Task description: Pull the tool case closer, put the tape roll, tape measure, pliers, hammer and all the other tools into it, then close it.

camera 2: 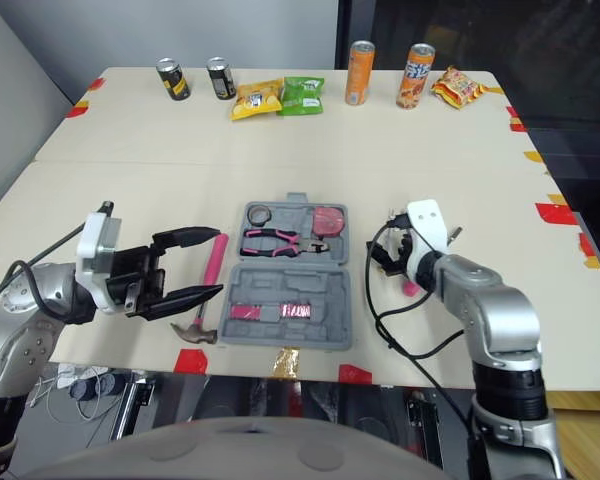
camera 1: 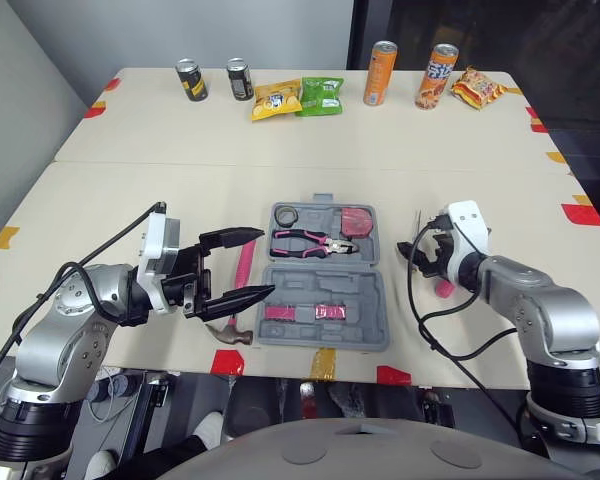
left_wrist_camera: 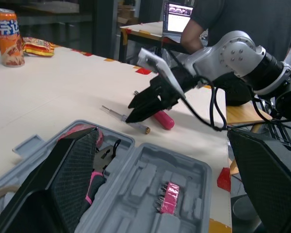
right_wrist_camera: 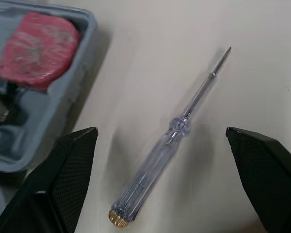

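Note:
The grey tool case (camera 1: 372,322) lies open near the table's front edge. Inside it are a tape roll (camera 1: 285,215), pink-handled pliers (camera 1: 315,241), a pink tape measure (camera 1: 357,220) and a pink bit holder (camera 1: 305,312). A hammer with a pink handle (camera 1: 243,268) lies just left of the case. My left gripper (camera 1: 267,261) is open, its fingers spread above the hammer handle. My right gripper (right_wrist_camera: 161,131) is open over a clear screwdriver (right_wrist_camera: 169,141) on the table right of the case. A pink-handled tool (left_wrist_camera: 163,119) lies beside that screwdriver.
Two dark cans (camera 1: 191,80), two snack packets (camera 1: 277,100), two orange cans (camera 1: 380,73) and another packet (camera 1: 477,88) line the far edge. Red and yellow tape marks dot the table edges. A person (left_wrist_camera: 233,19) sits at a laptop beyond the table.

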`<state>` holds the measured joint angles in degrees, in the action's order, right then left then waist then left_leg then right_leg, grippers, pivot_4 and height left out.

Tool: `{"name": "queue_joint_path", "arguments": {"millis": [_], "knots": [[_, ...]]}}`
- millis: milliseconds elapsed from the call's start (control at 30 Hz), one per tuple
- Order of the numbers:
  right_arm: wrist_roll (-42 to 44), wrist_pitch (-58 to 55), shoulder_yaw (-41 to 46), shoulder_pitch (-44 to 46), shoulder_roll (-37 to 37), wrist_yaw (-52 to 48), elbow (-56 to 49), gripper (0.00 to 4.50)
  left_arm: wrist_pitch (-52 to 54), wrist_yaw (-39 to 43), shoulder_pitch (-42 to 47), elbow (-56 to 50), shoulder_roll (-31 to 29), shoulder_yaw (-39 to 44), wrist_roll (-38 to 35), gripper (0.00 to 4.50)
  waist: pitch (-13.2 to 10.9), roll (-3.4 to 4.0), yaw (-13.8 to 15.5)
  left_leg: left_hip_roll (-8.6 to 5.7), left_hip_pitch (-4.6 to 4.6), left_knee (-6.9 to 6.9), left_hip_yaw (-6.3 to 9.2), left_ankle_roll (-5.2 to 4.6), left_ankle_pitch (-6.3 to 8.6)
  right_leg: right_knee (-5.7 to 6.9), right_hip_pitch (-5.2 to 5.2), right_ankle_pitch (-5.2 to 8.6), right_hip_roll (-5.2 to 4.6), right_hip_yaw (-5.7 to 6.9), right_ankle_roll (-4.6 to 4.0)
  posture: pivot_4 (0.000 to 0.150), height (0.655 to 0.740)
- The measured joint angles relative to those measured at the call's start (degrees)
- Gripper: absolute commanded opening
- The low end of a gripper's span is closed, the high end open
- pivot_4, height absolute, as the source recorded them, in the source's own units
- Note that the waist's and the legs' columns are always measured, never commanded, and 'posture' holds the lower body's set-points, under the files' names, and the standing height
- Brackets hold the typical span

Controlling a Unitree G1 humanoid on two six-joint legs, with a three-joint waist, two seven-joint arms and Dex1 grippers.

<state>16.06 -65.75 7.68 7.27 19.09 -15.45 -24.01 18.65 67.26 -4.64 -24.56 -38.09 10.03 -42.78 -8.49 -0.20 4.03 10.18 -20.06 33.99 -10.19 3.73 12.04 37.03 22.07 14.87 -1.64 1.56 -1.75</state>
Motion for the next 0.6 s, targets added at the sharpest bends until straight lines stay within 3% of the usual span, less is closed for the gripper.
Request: {"name": "queue_joint_path", "arguments": {"millis": [300,500,600], "knots": [[-2.5,3.7,-1.3,0.5,-2.0,3.3,3.4,0.23,-0.2,0.3,-0.9,-0.8,0.3,0.6,-1.7,4.5,0.0,0.0,-1.2,-0.01,0.0,-0.04,0.02,0.15,-0.03,-0.04,0.0,-0.02,0.03,-0.02,0.04,0.15,0.74],[-0.5,5.1,-1.7,-1.2,-1.9,0.6,1.8,0.09,-2.0,0.6,-4.0,-0.6,1.9,4.3,-3.3,4.5,0.0,0.03,-1.4,-0.01,0.0,-0.07,0.04,0.15,-0.01,-0.05,0.0,-0.02,0.04,-0.04,0.04,0.15,0.74],[3.4,4.4,-0.9,-5.2,-0.8,-2.5,-5.6,0.09,-2.4,3.1,-5.6,0.9,1.3,5.1,-4.0,4.5,0.0,0.02,-1.1,0.0,0.01,-0.11,0.06,0.12,-0.02,-0.08,-0.01,0.0,0.06,-0.02,0.07,0.15,0.74]]}}
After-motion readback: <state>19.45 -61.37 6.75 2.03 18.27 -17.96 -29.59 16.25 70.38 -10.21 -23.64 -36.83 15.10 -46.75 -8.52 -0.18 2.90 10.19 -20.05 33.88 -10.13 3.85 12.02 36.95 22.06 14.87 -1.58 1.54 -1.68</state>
